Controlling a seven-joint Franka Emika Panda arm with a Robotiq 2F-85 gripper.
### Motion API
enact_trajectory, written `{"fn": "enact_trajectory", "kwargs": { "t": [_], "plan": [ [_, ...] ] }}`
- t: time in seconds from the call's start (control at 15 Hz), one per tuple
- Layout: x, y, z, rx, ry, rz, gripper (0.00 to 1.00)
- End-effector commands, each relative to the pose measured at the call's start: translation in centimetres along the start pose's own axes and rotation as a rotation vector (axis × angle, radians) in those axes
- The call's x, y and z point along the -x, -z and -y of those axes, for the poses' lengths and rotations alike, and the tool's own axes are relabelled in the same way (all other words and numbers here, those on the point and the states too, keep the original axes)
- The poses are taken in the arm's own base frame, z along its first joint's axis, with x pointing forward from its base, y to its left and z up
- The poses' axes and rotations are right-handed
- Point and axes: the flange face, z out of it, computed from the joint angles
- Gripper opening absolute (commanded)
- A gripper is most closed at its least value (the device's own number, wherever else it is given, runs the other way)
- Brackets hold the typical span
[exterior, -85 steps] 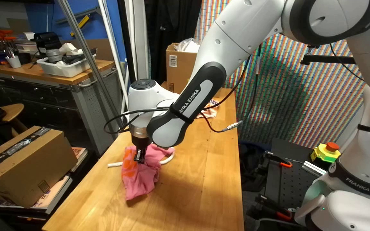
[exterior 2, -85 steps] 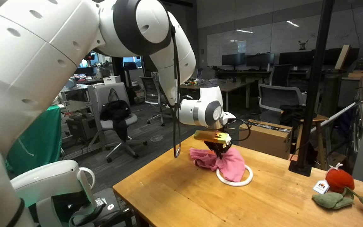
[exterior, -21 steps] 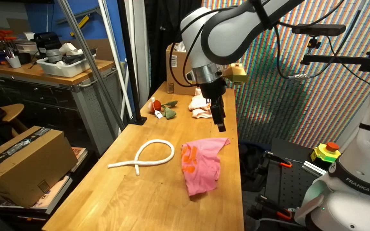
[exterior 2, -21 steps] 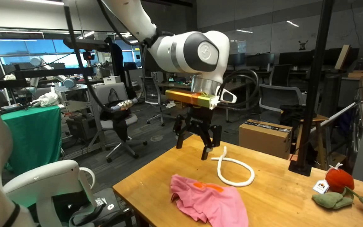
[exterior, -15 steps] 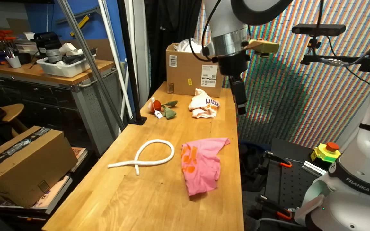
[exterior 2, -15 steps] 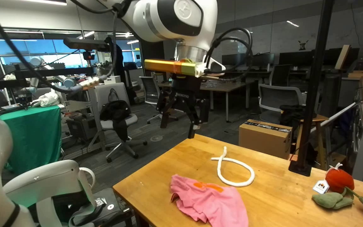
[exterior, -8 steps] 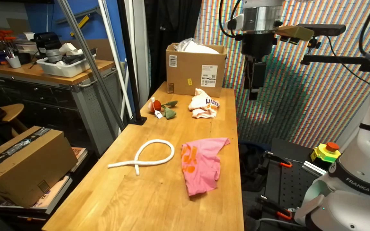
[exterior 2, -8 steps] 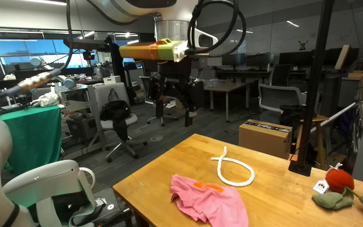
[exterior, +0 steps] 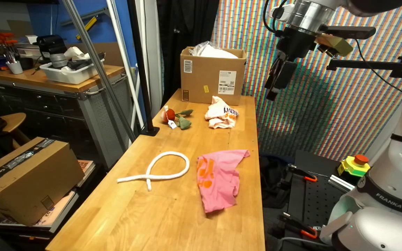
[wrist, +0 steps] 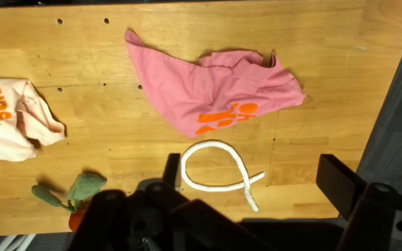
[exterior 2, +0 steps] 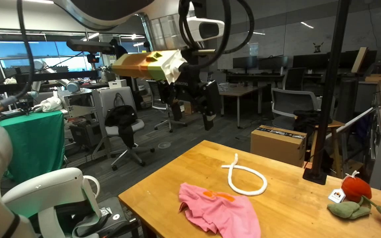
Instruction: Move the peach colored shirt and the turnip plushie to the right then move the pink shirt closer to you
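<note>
Wrist view shows the pink shirt (wrist: 215,87) upper centre; peach shirt (wrist: 9,132) far left; turnip plushie (wrist: 86,186) lower left. The gripper (wrist: 250,170) gapes, jaws apart.

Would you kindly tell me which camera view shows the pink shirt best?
The wrist view, because the pink shirt appears whole and largest there, from above. An exterior view shows the pink shirt whole but smaller; in an exterior view, the pink shirt runs off the picture's bottom edge.
</note>
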Motion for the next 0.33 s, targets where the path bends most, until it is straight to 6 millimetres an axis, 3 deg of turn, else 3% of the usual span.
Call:
{"fn": "enact_trajectory", "kwargs": {
  "t": [0.0,0.27],
  "plan": [
    [0.31,0.11,-0.03,0.001,-0.004,-0.014,1.00],
    [0.58,0.48,0.03,0.003,-0.007,-0.030,1.00]
  ]
}}
